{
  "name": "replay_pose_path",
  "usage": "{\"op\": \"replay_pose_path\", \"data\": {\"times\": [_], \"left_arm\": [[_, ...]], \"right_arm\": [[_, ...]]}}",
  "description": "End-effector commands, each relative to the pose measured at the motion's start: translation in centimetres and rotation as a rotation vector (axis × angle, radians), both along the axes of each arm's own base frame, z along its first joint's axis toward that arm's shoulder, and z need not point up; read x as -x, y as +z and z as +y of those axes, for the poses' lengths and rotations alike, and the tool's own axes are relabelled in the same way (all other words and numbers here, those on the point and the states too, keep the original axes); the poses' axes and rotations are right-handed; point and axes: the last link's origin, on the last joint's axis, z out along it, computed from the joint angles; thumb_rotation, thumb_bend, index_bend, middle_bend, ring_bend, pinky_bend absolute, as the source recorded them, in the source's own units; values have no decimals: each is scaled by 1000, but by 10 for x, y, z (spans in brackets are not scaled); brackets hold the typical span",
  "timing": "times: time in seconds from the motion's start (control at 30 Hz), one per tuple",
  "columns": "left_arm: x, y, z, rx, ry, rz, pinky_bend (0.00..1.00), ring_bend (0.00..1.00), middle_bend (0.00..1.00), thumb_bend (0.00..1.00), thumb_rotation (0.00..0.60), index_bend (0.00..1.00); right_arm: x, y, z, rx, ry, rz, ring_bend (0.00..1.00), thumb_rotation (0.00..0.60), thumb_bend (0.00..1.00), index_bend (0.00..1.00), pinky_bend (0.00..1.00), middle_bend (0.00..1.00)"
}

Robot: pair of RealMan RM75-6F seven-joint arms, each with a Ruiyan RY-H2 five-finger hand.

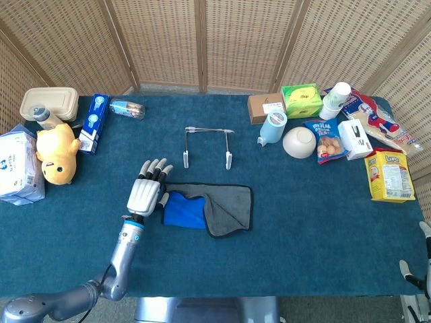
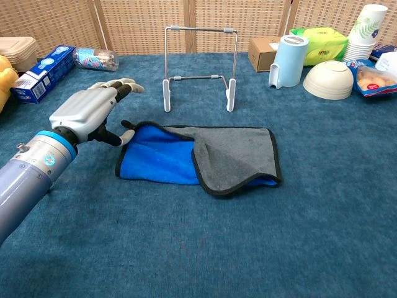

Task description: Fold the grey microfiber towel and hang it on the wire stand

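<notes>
The grey microfiber towel [image 2: 232,155] lies on the bench [image 2: 260,248], half folded: its grey flap covers the right part and the blue side shows at the left. It is just in front of the wire stand [image 2: 200,62], not touching it. The left hand [image 2: 93,112] is at the towel's left edge with fingers spread and nothing held. The folding step seems unfinished. Next, I think, the hand must pinch that left edge and bring it over. The right hand is barely visible; I cannot tell its state.

The soft grey microfiber towel with black edging [image 2: 232,155] is showing a bright blue underside across the deep teal carpeted table [image 2: 205,248]. At twelve o'clock the thin silver wire stand [image 2: 198,65] is wearing white feet, and at nine o'clock the silver-grey robot hand with pale fingertips [image 2: 93,112] is showing a blue wrist band.
</notes>
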Motion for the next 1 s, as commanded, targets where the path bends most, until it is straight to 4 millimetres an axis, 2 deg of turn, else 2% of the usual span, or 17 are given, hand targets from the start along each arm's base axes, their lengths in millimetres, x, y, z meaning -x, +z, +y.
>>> {"op": "replay_pose_path", "data": {"times": [0.03,0.33,0.53,0.73,1.0], "left_arm": [[2,1,2,-8,9,12,0,0,14,512,600,115],[5,15,5,-66,3,11,0,0,15,518,600,108],[-1,20,-4,-23,-39,-48,0,0,19,474,600,114],[-6,14,-10,16,-62,-42,0,0,18,431,600,120],[-23,-7,-10,80,-78,-49,0,0,16,392,600,123]], "right_arm": [[0,0,0,0,0,0,0,600,283,96,0,90],[-1,0,0,1,6,-4,0,600,282,96,0,90],[-1,-1,1,0,8,-5,0,600,282,97,0,90],[-2,-1,0,-1,10,-5,0,600,281,97,0,90],[-1,2,3,8,3,-3,0,600,281,96,0,90]]}}
